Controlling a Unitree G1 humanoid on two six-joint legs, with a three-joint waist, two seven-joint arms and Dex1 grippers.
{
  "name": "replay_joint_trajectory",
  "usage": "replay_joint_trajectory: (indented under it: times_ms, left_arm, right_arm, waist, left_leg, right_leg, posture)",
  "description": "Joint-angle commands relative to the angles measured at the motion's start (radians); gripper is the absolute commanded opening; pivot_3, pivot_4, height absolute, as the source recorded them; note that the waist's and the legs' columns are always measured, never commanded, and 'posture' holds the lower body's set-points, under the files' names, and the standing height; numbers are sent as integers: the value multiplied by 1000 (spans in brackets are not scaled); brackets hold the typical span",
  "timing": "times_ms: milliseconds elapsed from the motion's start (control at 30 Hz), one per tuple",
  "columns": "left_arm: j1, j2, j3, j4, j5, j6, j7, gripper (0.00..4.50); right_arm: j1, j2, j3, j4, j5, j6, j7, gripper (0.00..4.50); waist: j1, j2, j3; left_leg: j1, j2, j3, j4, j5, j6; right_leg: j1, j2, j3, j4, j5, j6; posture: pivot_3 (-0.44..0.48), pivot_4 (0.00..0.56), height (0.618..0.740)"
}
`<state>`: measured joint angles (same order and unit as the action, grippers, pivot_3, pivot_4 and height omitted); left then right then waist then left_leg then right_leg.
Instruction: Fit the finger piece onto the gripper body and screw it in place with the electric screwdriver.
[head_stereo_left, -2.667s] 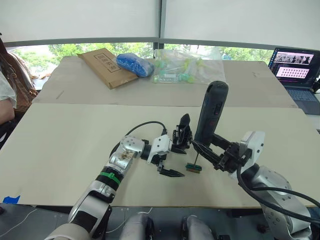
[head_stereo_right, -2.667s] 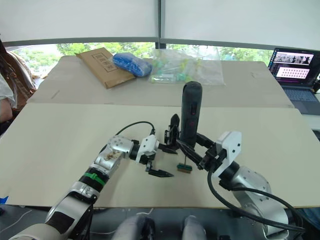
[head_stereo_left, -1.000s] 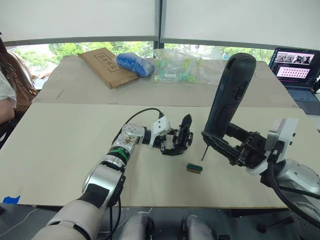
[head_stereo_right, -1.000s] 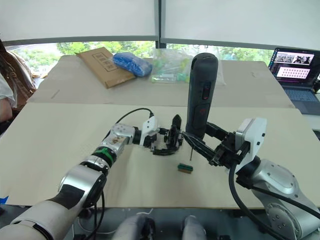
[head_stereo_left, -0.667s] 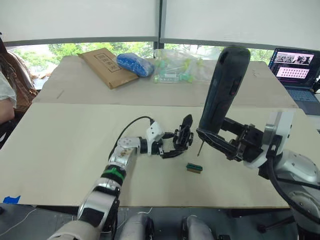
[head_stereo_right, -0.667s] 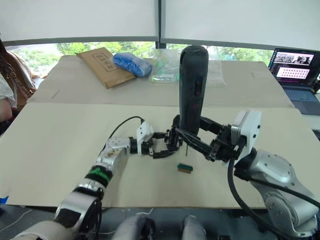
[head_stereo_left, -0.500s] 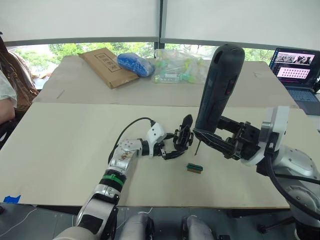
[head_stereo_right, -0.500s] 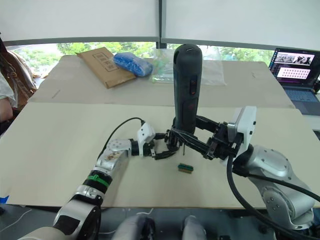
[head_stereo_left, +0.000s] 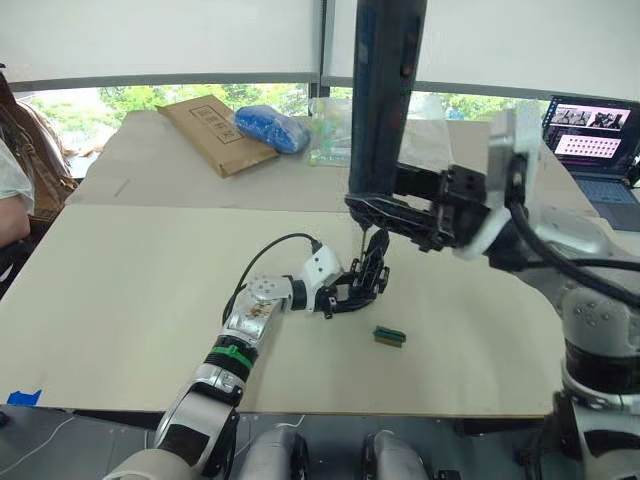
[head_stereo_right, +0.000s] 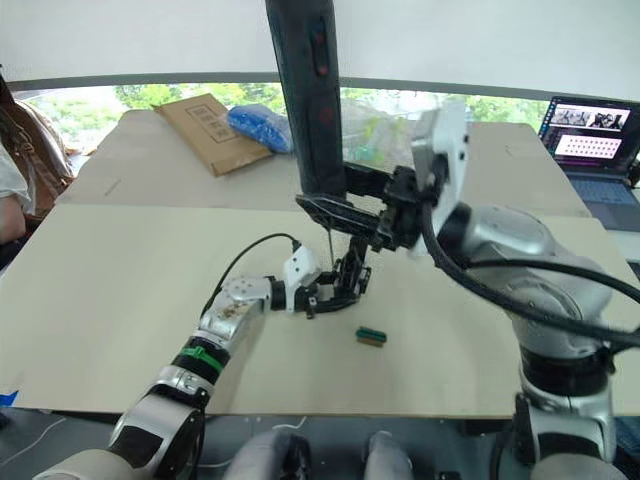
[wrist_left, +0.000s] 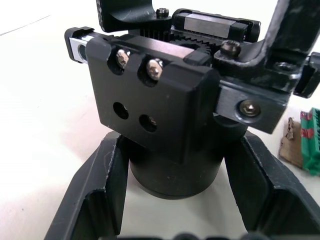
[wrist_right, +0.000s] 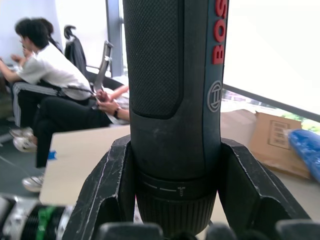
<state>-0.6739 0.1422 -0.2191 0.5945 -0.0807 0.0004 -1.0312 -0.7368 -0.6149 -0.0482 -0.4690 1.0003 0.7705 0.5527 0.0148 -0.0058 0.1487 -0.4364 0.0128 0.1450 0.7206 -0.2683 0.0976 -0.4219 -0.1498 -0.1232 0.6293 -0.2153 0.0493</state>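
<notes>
Covering surface: a pale beige table (head_stereo_left: 120, 300) runs across the foreground, and a second table of a darker grey-beige sits behind it, below a wide window with white blinds.
Far table: a flat brown cardboard box (head_stereo_left: 212, 133), a blue bundle (head_stereo_left: 270, 128) and a clear plastic bag (head_stereo_left: 430, 125) of small items lie near the window.
Room edges: a laptop (head_stereo_left: 595, 150) with a lit screen sits on the right; a seated person (head_stereo_left: 12, 190) is partly in view on the left.
Left arm: stretched low over the near table, forearm pointing toward the middle.
Left gripper (head_stereo_left: 345, 290): its two black fingers (wrist_left: 100, 195) are closed against the round base of the gripper body (head_stereo_left: 368, 275), one on each side.
Gripper body: held near the table's centre, tilted, one pointed finger sticking up; in the left wrist view its black block shows two screws and two empty holes.
Right arm: raised and bent in from the right, above the left gripper.
Right gripper (head_stereo_left: 385, 210): clamped around the lower end of the electric screwdriver (head_stereo_left: 385, 95), fingers (wrist_right: 110, 195) on both sides of the barrel.
Electric screwdriver: upright, its top past the frame edge, its thin bit pointing down just above the gripper body.
Green block (head_stereo_left: 388, 336): lies on the table near the gripper body, apart from it.
Finger piece: cannot tell where it is.
</notes>
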Motion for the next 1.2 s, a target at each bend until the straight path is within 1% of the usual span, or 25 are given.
replay_joint_trajectory:
  times_ms: [33,200,433,1200]
  left_arm:
    - [-33,-4,-11,39,1,-42,-33,2302]
    - [-52,-5,-4,82,1,-71,-42,2302]
    - [-49,-14,4,83,-5,-81,-33,2302]
    - [-53,-12,8,78,-4,-88,-27,2302]
  right_arm:
    - [-48,9,9,6,-36,-6,-4,1890]
    - [-26,13,67,9,-146,-49,31,1890]
    - [29,24,80,-2,-246,-86,76,1890]
    - [107,67,83,-12,-352,-130,160,1890]
  waist:
    - [0,0,0]
    - [-2,0,0]
    - [-2,0,0]
    - [-3,0,0]
  left_leg:
    - [0,0,0,0,0,0]
    - [-1,0,1,0,0,0]
    - [-1,0,1,0,0,0]
    - [-1,0,1,0,0,0]
  right_leg:
    - [0,0,0,0,0,0]
    - [0,0,0,1,0,1]
    - [0,1,0,1,0,1]
    - [0,0,0,0,0,1]
  posture:
    - [0,150,732]
    - [0,150,732]
    - [0,150,732]
    - [0,150,732]
